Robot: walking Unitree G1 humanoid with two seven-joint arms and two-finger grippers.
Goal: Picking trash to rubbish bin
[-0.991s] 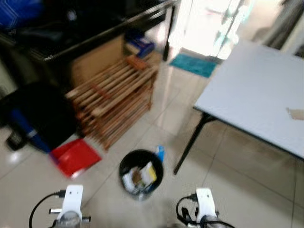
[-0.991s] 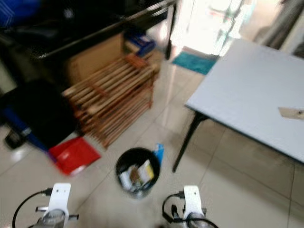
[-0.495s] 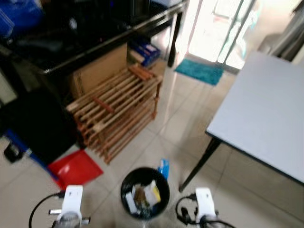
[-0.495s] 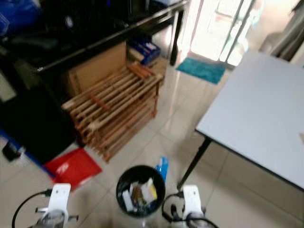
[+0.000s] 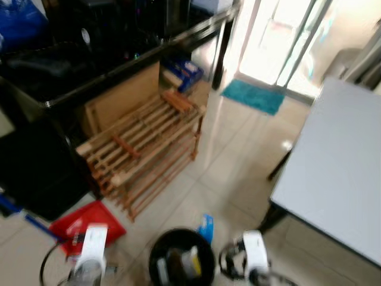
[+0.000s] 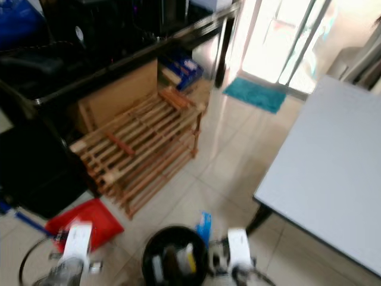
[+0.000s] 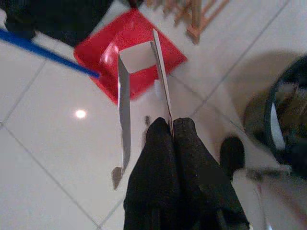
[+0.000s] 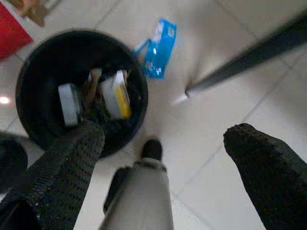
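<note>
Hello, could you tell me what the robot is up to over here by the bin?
The robot is standing right over the black bin, which already holds some trash. Its left gripper has its jaws shut on a folded white card, held above the floor near a red dustpan. Its right gripper hangs with jaws open beside the bin. A blue wrapper lies on the tiles just outside the bin, near a table leg.

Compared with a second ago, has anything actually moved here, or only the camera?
Both grippers moved along with the camera: the head views have shifted, so the black bin now sits at the bottom edge and the grey table further right. The bin, blue packet and red dustpan keep their places relative to each other. The left gripper holds folded card.
</note>
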